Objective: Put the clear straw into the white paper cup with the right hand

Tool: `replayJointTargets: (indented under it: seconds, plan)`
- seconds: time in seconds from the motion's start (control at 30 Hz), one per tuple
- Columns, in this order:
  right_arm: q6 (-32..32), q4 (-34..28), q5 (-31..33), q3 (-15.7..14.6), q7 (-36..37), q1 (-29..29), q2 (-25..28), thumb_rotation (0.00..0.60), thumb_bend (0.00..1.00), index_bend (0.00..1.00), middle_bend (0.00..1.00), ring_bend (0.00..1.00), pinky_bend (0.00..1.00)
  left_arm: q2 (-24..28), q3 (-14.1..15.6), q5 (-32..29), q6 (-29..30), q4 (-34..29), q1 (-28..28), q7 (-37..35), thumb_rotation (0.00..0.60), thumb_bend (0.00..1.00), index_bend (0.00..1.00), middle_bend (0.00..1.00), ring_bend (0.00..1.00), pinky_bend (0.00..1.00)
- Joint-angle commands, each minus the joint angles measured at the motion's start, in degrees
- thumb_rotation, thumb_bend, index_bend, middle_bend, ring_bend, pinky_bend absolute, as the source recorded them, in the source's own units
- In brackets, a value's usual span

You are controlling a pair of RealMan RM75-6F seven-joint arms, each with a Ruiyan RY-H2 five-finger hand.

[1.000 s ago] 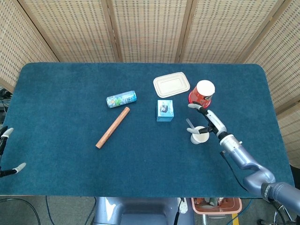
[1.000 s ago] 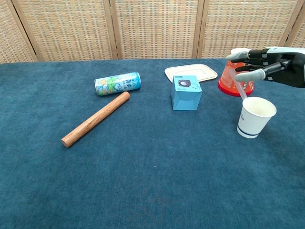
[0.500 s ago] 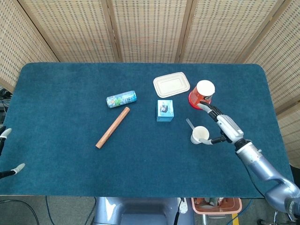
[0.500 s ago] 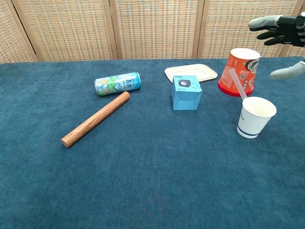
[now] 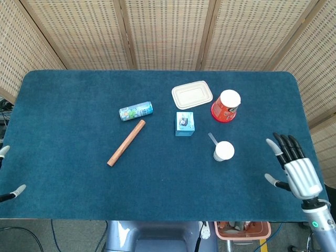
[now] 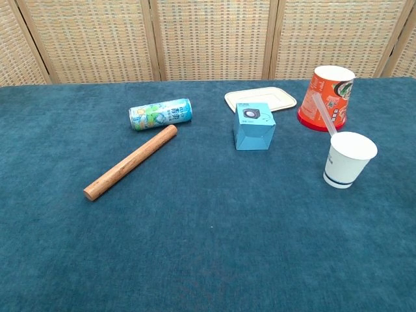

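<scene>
The white paper cup [image 5: 224,151] [image 6: 348,159] stands upright on the right half of the blue table. The clear straw [image 5: 212,139] [image 6: 323,114] stands in it, leaning up and to the left over the rim. My right hand [image 5: 294,167] is well to the right of the cup, near the table's right front corner, fingers spread and holding nothing; the chest view does not show it. Only fingertips of my left hand [image 5: 7,170] show at the left edge of the head view.
A red paper cup [image 5: 226,105] [image 6: 326,97] stands just behind the white cup. A small blue box [image 5: 185,124], a white lidded tray [image 5: 192,94], a green drink can [image 5: 136,111] and a wooden rod [image 5: 126,142] lie further left.
My right hand let go of the straw, which stays leaning in the white cup. The hand drew back to the right and toward the front edge, leaving the chest view.
</scene>
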Motion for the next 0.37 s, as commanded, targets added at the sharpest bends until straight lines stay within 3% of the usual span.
replayJointTargets:
  seconds: [0.03,0.37]
  plan:
    - [2.4,-0.1,1.5,-1.0,-3.5,-2.6,-1.4,0.600,0.00,0.00,0.00,0.00,0.00,-0.1,0.1,0.3,0.3,0.0,0.1,0.2,0.600,0.15,0.00,0.00,0.00,0.00]
    - [3.6,-1.6,4.0,-1.9,-12.9,-5.5,-1.8,0.600,0.00,0.00,0.00,0.00,0.00,-0.7,0.1,0.2,0.3,-0.1,0.2,2.2,0.600,0.15,0.00,0.00,0.00,0.00]
